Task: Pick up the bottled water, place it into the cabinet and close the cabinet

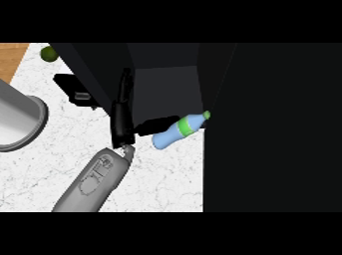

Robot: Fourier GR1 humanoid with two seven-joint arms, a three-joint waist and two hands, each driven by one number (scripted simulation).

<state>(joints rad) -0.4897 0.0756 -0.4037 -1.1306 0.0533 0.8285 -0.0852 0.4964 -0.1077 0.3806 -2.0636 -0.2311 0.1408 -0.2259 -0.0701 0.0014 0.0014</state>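
- The bottled water (179, 130) is lying tilted at the front edge of the dark cabinet (166, 84), its green cap pointing up and to the right toward the cabinet's opening, its blue base hanging out over the white marbled counter (70, 144).
- A green band is wrapping around the bottle's middle.
- One grey forearm is coming up from the lower edge, and its black hand (122, 122) is stretching upward along the cabinet's left side, which hand it is I cannot tell.
- Its thumb (155, 124) is sticking out sideways to the right and touching, or almost touching, the bottle's base; the long fingers are looking straight and together, not wrapped round the bottle.
- The cabinet's big black door (276, 129) is filling the whole right side of the view.
- A grey cylindrical canister (8, 119) is standing at the left on the counter, well apart from the bottle.
- A small green fruit (48, 53) is sitting near the far left corner, beside a strip of wood surface (4, 57).
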